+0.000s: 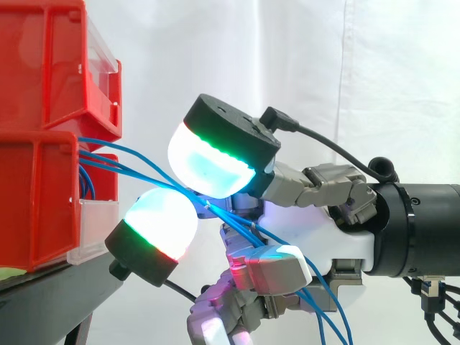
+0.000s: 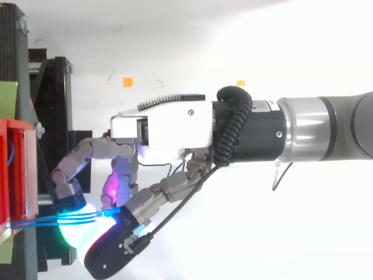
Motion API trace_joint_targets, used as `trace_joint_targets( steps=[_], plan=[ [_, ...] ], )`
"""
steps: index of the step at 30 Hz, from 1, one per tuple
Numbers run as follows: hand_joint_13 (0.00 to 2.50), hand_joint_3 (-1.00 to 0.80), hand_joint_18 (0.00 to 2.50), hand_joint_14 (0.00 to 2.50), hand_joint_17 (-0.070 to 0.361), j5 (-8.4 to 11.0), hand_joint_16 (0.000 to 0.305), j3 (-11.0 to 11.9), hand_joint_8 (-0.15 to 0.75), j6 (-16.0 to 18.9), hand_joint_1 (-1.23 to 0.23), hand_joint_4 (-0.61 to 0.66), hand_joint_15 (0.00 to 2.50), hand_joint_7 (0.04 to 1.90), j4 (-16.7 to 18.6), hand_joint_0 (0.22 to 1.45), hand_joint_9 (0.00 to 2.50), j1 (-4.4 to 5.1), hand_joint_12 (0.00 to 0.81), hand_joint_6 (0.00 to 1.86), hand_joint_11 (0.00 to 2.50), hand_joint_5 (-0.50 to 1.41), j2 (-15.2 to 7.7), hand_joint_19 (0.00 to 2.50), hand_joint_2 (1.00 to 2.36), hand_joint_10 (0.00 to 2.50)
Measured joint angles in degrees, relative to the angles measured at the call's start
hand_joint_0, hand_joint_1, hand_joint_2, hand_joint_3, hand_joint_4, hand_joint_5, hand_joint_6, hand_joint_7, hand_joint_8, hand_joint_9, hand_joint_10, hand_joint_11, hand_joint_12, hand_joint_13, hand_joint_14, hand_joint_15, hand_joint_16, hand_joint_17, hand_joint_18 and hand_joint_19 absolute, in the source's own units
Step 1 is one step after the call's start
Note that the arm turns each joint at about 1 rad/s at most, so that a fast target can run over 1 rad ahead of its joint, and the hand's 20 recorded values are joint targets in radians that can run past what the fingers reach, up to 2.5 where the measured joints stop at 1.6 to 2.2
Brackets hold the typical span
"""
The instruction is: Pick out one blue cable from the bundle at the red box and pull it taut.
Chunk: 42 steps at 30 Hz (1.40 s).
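The blue cables (image 1: pixel 231 215) come out of the lower red box (image 1: pixel 36 208) on the left and run right, in between two glowing fingertips (image 1: pixel 162 223). The hand (image 1: pixel 338 241) has its fingers curled and pinches the cables close beside the box. From there they hang down past the palm.
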Motion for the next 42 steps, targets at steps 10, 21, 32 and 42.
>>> trace_joint_targets(
  steps=[10, 21, 32, 42],
  plan=[
    [1.11, -0.42, 0.95, 0.02, 0.139, 0.0, 0.062, 0.06, 0.327, 0.0, -0.52, 0.06, 0.6, 1.05, -0.01, 0.63, 1.53, 0.0, 0.449, 0.79, 0.76, -0.08, 0.02, 0.89, 1.01, 0.03],
    [1.1, -0.2, 0.94, 0.02, 0.142, 0.0, 0.063, 0.03, 0.343, 0.0, -0.67, 0.07, 0.6, 1.11, -0.01, 0.59, 1.5, 0.0, 0.463, 0.79, 0.78, -0.09, 0.01, 0.88, 1.02, 0.03],
    [1.11, -0.5, 0.96, 0.02, 0.149, -0.11, 0.066, 0.01, 0.344, -0.19, -0.47, 0.08, 0.59, 1.06, -0.01, 0.54, 1.5, -0.21, 0.47, 0.82, 0.75, -0.1, 0.0, 0.88, 1.0, 0.03],
    [1.1, -0.44, 0.94, 0.02, 0.144, -0.27, 0.064, -0.03, 0.34, -1.35, -0.37, 0.08, 0.6, 1.05, -1.59, 0.61, 1.51, -0.86, 0.466, 0.81, 0.75, -0.1, 0.29, 0.9, 1.0, 0.03]
  ],
)
